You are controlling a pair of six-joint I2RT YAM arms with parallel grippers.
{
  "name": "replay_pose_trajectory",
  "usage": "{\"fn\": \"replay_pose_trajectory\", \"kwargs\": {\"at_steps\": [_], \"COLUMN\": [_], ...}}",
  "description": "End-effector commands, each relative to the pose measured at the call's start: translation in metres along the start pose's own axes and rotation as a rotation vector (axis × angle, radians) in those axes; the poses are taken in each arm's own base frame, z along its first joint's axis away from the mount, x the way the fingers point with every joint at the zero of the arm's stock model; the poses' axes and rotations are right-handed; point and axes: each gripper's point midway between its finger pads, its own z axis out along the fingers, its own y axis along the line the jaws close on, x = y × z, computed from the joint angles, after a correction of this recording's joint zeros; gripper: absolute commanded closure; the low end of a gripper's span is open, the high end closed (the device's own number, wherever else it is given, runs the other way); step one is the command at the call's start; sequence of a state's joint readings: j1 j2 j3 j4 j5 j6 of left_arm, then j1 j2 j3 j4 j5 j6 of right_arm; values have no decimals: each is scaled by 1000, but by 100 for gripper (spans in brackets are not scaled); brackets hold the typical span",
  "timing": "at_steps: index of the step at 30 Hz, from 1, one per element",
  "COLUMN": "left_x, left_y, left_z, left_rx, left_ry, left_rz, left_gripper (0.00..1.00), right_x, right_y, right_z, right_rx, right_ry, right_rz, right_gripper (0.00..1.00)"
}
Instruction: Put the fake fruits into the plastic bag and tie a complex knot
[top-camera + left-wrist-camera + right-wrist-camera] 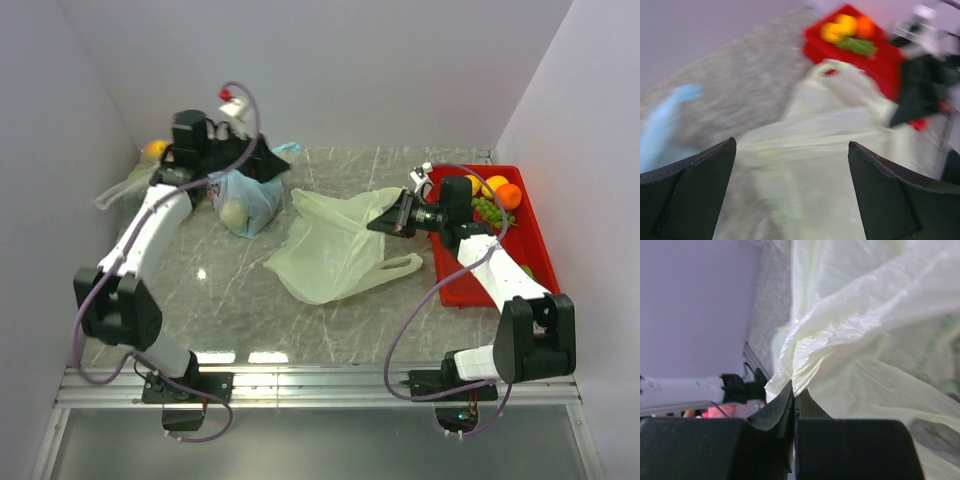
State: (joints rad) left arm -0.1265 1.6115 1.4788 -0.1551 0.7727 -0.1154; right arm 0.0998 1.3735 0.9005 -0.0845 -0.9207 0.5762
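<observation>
Grey marble-veined tabletop (330,330) filling the middle of the frame, plain pale lilac back wall (330,70) rising across the top, left wall (40,200) and right wall (590,130) closing in the sides, aluminium rail (320,385) running along the bottom, white glare spots (203,273) shining at lower left.

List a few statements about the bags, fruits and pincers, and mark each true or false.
1. The right pincer is shut on the plastic bag. True.
2. The fake fruits are inside that bag. False: they lie in the red tray.
3. The left pincer is open, gripping nothing. True.
4. The light blue bag sits in the red tray. False: it sits near the left pincer, far from the tray.
</observation>
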Motion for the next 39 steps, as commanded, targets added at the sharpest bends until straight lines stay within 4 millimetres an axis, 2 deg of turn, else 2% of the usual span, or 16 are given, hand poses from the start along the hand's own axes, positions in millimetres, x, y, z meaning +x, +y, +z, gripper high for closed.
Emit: {"fn": "replay_pose_trajectory", "kwargs": {"at_steps": [1, 6, 9, 12, 15, 21, 22, 23, 24, 25, 26, 29, 30, 35, 38, 39], "left_x": [14, 58, 71, 91, 106, 117, 124, 128, 125, 121, 121, 109, 95, 80, 75, 58], "left_y": [-107, -168, -183, -189, -175, -173, -166, -167, -151, -148, -147, -148, -151, -165, -169, -169], "left_z": [12, 43, 53, 65, 76, 91, 93, 93, 92, 88, 87, 70, 61, 26, 10, 4], "left_rx": [105, 149, 141, 64, -43, -86, -112, -91, -104, -87, -47, 94, 153, 396, 521, 575], "left_ry": [71, 157, 190, 234, 253, 259, 287, 306, 304, 296, 286, 281, 252, 172, 145, 64], "left_rz": [34, 14, 26, 34, 23, -2, -18, -67, -120, -169, -238, -343, -357, -443, -507, -440], "left_gripper": [1, 1, 1, 1, 1, 1, 8, 29, 38, 49, 76, 100, 100, 100, 100, 100], "right_x": [-29, -36, -39, -42, -40, -34, -33, -34, -36, -38, -37, -44, -42, -21, -32, -35], "right_y": [39, 62, 65, 66, 65, 72, 75, 75, 79, 80, 77, 76, 76, 63, 58, 55], "right_z": [5, 17, 23, 26, 28, 29, 29, 28, 25, 24, 21, 7, 3, -31, -65, -73], "right_rx": [-41, -3, 53, 86, 111, 90, 82, 86, 82, 88, 107, 144, 151, 144, 148, 166], "right_ry": [-146, -171, -180, -191, -190, -172, -169, -168, -175, -176, -171, -160, -144, -9, -62, -71], "right_rz": [-1, 16, 23, 29, 45, 45, 41, 23, 1, -24, -70, -215, -258, -525, -555, -556], "right_gripper": [100, 100, 100, 99, 99, 99, 98, 98, 96, 89, 82, 46, 33, 8, 6, 5]}}
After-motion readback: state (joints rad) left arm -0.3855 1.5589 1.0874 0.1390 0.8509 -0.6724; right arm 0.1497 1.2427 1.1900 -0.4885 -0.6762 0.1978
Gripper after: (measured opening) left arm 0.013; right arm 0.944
